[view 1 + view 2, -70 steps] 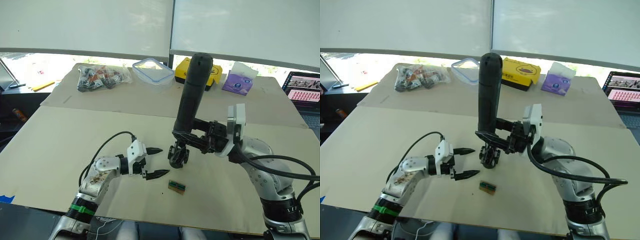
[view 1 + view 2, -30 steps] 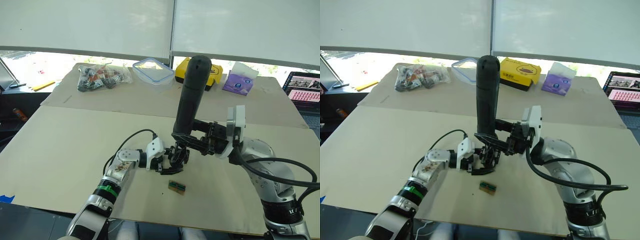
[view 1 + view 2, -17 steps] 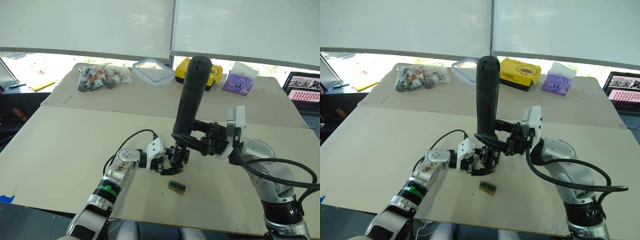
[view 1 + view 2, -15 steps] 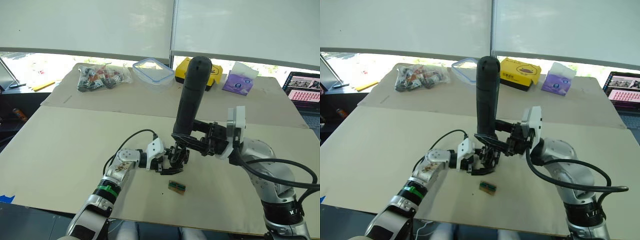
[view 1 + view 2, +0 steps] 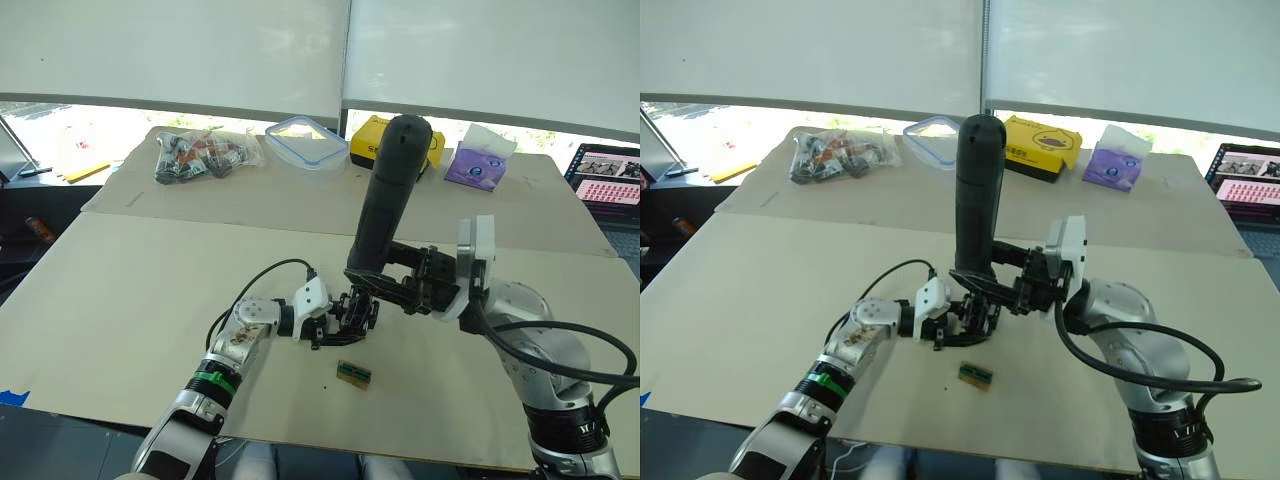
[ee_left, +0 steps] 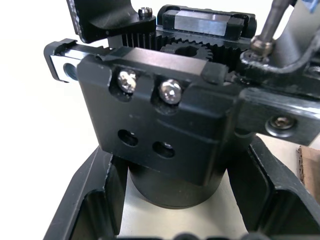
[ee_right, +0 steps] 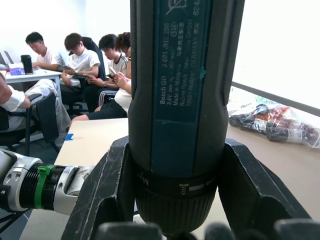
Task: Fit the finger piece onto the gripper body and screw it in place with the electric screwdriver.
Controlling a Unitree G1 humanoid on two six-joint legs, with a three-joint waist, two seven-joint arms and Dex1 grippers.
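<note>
Two claws were engaged: the left claw was clamped on the gripper body, mid-worktop; above it, the electric screwdriver was gripped upright by the right claw. Top-heavy and rigid, it seemed best held low.

At frame centre the gripper body sits on the surface, screwdriver upright above it, small block just below; bag, container, boxes along the top.
</note>
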